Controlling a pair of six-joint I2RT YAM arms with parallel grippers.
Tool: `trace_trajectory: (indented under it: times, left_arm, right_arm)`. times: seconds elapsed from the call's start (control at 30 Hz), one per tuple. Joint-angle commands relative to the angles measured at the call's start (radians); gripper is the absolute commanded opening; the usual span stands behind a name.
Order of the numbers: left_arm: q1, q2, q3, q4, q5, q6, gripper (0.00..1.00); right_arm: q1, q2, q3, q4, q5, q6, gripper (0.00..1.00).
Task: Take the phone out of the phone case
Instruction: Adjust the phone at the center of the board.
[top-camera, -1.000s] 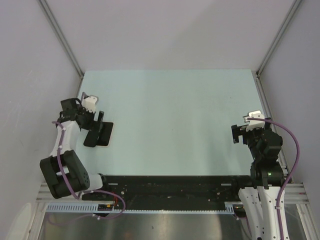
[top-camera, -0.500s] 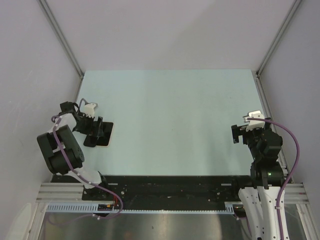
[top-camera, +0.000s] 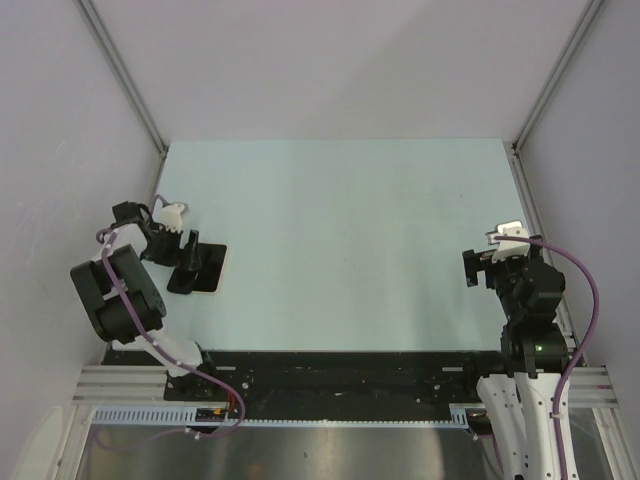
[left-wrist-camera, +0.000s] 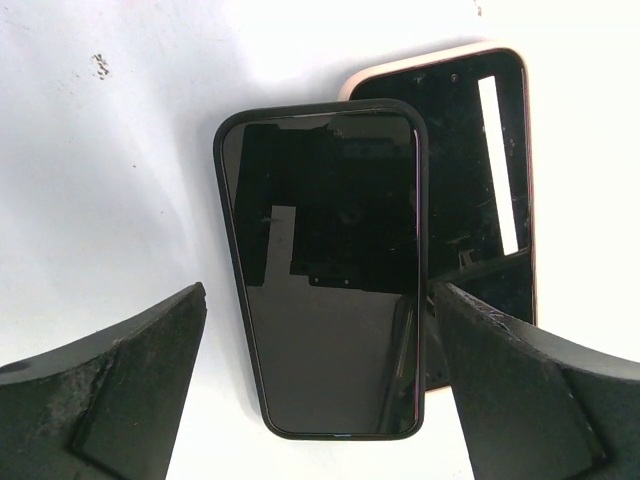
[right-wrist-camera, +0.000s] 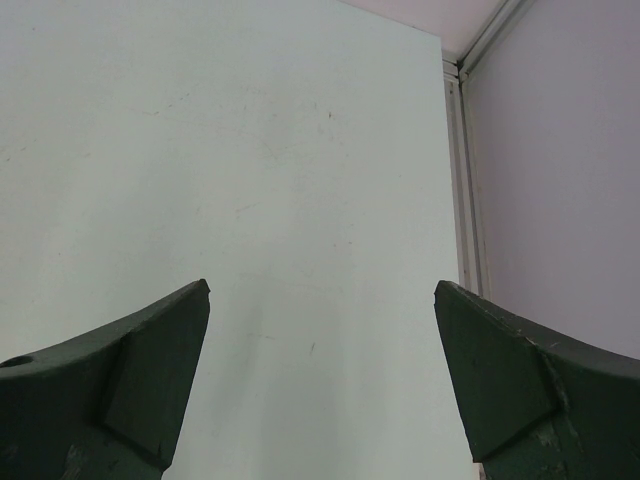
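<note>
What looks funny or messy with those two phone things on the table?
The black-rimmed piece lies partly on top of the pink-rimmed piece, covering its left side, so they sit stacked and a little crooked, not side by side. The pink-rimmed piece looks smudgy. Nothing looks cracked or spilled.

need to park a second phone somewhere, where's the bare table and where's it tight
Bare: the table from the phone rightward to the right gripper, plus the whole far half. Nothing lies under the open right gripper. Tight: the left edge, where the phone overlaps the pink-rimmed case beneath the open left gripper.
</note>
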Motion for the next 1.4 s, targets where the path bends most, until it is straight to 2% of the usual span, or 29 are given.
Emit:
trace_trajectory:
  times: [0.0,0.37,0.47,0.5,0.57,0.6,0.67,0.7,0.77,0.8,0.9,1.37]
  left_arm:
    - [0.007,0.031,0.028,-0.016,0.025,0.036,1.0]
    - [0.005,0.096,0.039,-0.03,0.034,0.042,1.0]
    - [0.004,0.108,0.036,-0.03,0.037,0.043,0.94]
    - [0.004,0.116,0.037,-0.03,0.039,0.045,0.86]
    - [0.004,0.122,0.036,-0.031,0.037,0.043,0.77]
    - [0.004,0.122,0.036,-0.03,0.039,0.043,0.66]
    - [0.002,0.12,0.033,-0.031,0.042,0.043,0.54]
    - [0.002,0.119,0.031,-0.033,0.044,0.042,0.45]
    - [0.002,0.114,0.031,-0.033,0.041,0.042,0.38]
    - [0.002,0.114,0.033,-0.033,0.039,0.042,0.3]
    - [0.004,0.102,0.034,-0.034,0.036,0.037,0.16]
    - [0.002,-0.03,0.044,-0.041,0.097,0.005,0.03]
  right_arm:
    - [0.006,-0.011,0.001,0.018,-0.003,-0.004,1.0]
    - [0.006,-0.006,0.001,0.023,0.0,-0.003,1.0]
    - [0.006,-0.005,0.001,0.024,0.003,-0.003,1.0]
    - [0.006,-0.006,0.001,0.026,0.003,-0.001,1.0]
    - [0.006,-0.006,0.001,0.024,0.002,-0.003,1.0]
    - [0.006,-0.005,0.001,0.024,0.003,-0.003,1.0]
    - [0.006,-0.003,0.001,0.024,0.003,-0.003,1.0]
    - [0.006,0.0,0.001,0.026,0.005,-0.001,1.0]
    - [0.006,0.0,0.001,0.026,0.008,-0.001,1.0]
    - [0.03,0.001,0.001,0.026,0.007,-0.001,1.0]
    - [0.032,-0.003,0.001,0.024,0.008,-0.001,1.0]
    - [0.032,-0.002,0.001,0.024,0.011,-0.001,1.0]
